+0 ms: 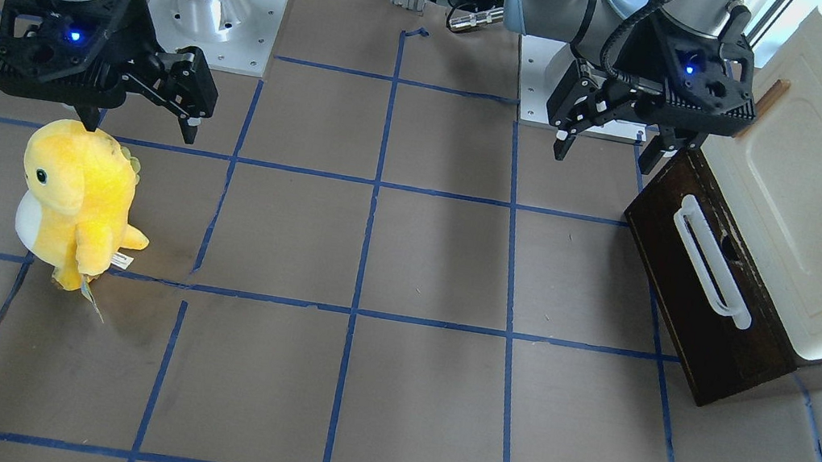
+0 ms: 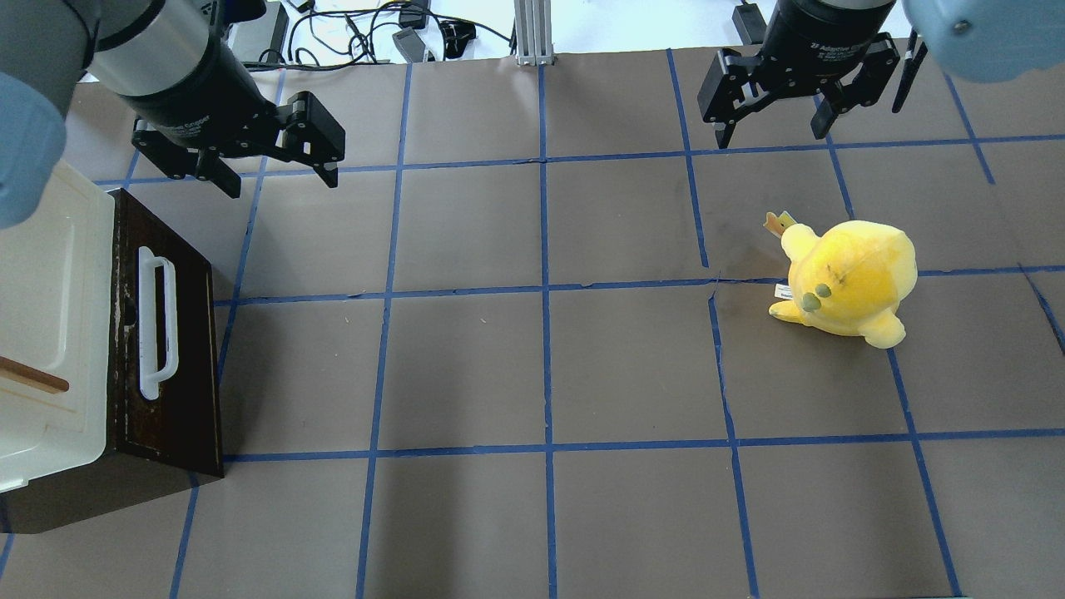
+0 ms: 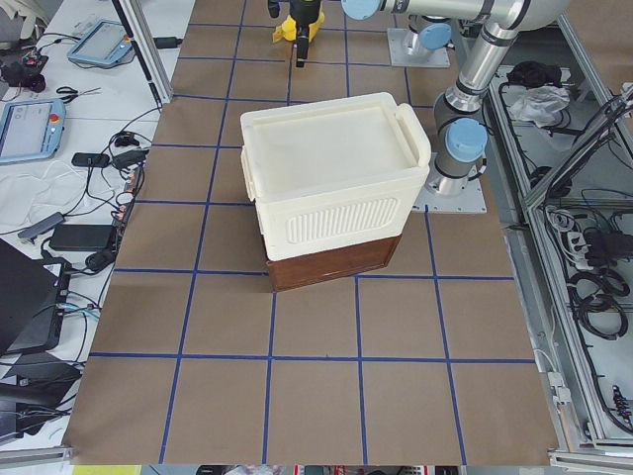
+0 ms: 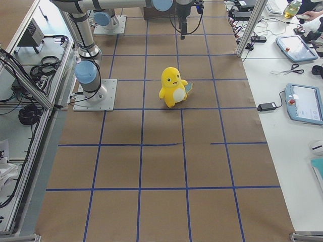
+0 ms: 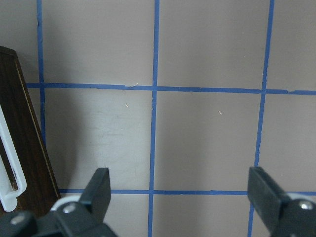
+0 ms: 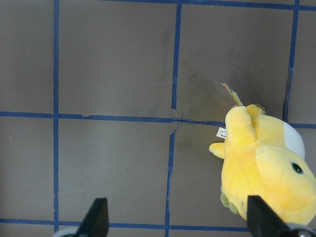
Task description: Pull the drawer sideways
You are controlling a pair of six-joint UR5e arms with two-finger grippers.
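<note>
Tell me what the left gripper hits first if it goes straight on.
Most likely the bare table. The left gripper is open and points down at it; the drawer sits off to one side of that line, though depth is hard to judge.

Drawer front was dark stained wood, dull sheen, scuffed along its edge. Handle was smooth glossy white plastic. Cabinet was cream moulded plastic, smooth. Toy was fuzzy yellow plush cloth. Table had a matt brown paper-like cover and blue tape, slightly torn. Left gripper and right gripper were matt black plastic.
</note>
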